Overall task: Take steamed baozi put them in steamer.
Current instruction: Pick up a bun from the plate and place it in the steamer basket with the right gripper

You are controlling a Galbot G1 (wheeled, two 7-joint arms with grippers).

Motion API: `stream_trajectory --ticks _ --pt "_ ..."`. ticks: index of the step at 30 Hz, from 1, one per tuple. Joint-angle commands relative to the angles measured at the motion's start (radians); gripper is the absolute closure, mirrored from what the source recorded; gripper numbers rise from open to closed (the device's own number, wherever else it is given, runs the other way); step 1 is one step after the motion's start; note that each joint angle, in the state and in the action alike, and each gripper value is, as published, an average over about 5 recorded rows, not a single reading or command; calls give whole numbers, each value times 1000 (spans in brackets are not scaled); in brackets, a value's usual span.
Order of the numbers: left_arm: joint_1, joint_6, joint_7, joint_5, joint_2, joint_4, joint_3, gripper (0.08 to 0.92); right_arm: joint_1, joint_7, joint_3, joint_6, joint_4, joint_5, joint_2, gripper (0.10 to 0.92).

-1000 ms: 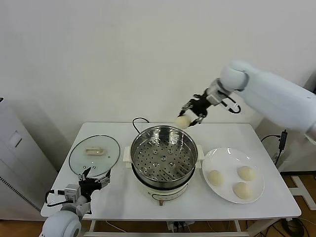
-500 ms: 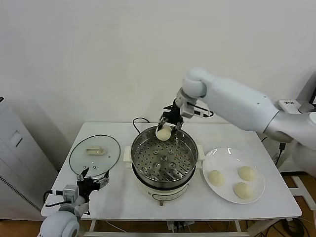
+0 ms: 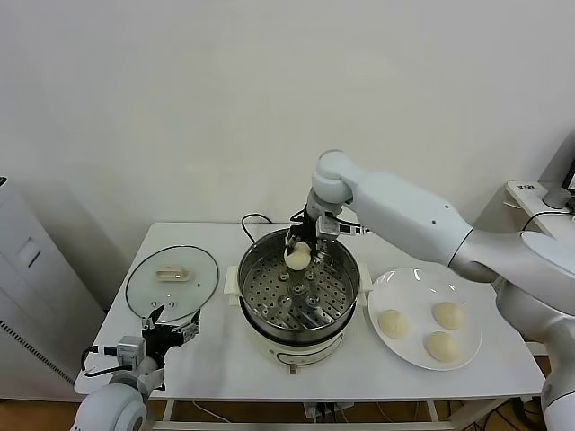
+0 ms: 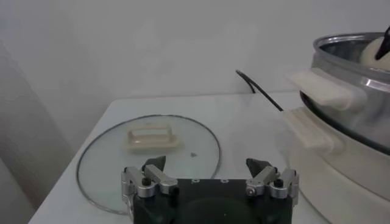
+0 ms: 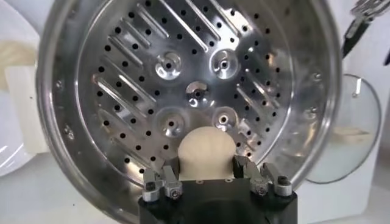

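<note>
a: where's the baozi point(image 3: 297, 258)?
b: in the right gripper point(image 3: 300, 251), jaws closed on it, over the steamer point(image 3: 299, 289) tray.
a: and the left gripper point(image 3: 167, 326)?
b: jaws wide apart, empty, near the glass lid point(image 3: 172, 282).

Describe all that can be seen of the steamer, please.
The steamer is a round, shiny steel pot on a cream-white base with side handles, standing mid-table between the lid and the plate. Its perforated tray lies bare. The right gripper holds a bun just above it.
</note>
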Motion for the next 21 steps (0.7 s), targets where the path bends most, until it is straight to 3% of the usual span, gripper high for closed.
stream_trajectory --ticks 1,6,11,17,21 --pt "-2 -1 0 4 -1 5 6 177 -55 3 39 48 -8 -102 18 491" --pt "-5 0 0 5 -2 5 9 177 -66 13 54 48 -13 -116 19 475" --pt "-4 -1 0 5 -2 9 8 177 -39 18 42 48 -12 -38 5 350" --pt "0 0 -1 4 -2 2 2 177 117 -29 -70 46 -16 292 -63 216" --pt "3 1 -2 2 0 -6 1 177 253 -57 -210 -64 -11 579 -147 203"
